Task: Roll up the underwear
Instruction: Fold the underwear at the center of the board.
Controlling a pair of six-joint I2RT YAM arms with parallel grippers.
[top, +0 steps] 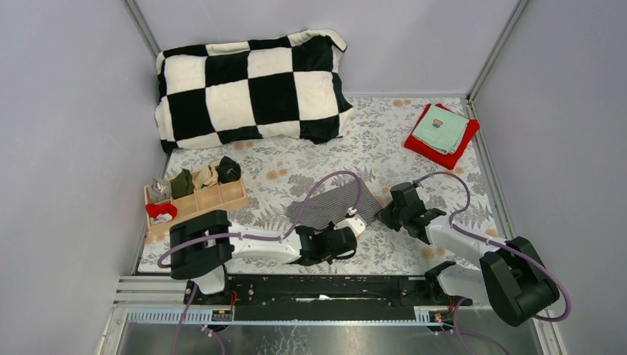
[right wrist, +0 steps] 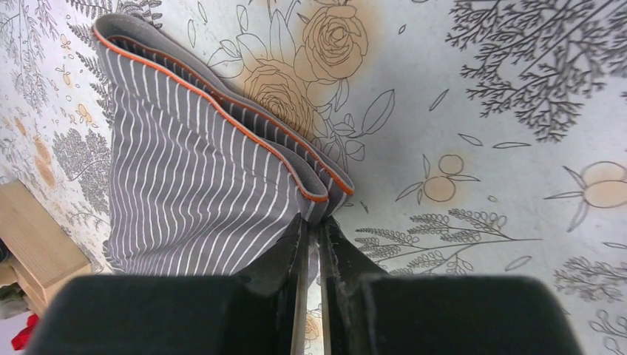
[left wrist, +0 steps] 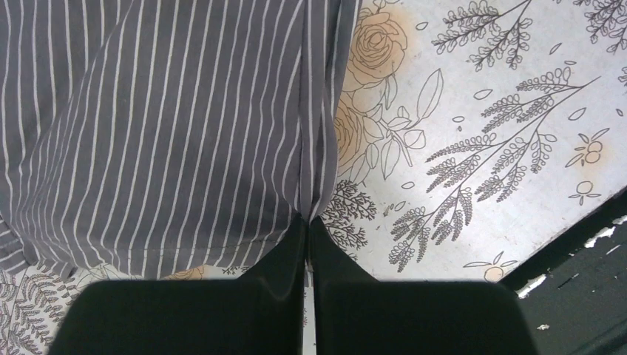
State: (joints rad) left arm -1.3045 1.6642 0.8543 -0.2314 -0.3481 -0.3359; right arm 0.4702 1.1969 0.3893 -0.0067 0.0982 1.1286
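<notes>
White sheeting printed with sprigs and orange roses covers the table (top: 414, 159). A black-and-white chequered pillow (top: 251, 89) lies at the far side. A red cloth (top: 425, 146) sits at the far right with a teal cloth (top: 441, 129) on top of it. A wooden tray (top: 214, 197) holding small bundles stands at the left. The grey underwear (top: 329, 203) lies folded into a strip near the middle front of the table, between the two arms. A black bundle can be made out in the tray.

The right gripper (right wrist: 311, 231) has its jaws nearly together on the near corner of the orange-edged waistband (right wrist: 222, 111), where the folded layers stack. The left gripper (left wrist: 307, 231) is likewise pinched shut, on a seamed edge of the striped cloth. Bare table shows just beside it on the right of its view.

With both ends held, the step looks like starting or tightening the roll. To do it well, the two pinches should probably lift only a little and travel together, so the strip stays taut and its edges stay in line. A pull from one side alone would likely skew the stripes and let the stacked waistband layers fan apart. The cloth is soft and thin, so turning it over in short, even amounts and pressing each turn down should keep the roll firm. The right grip sits at the very tip of the corner, so it may slip under tension, and a deeper bite there would be safer.
</notes>
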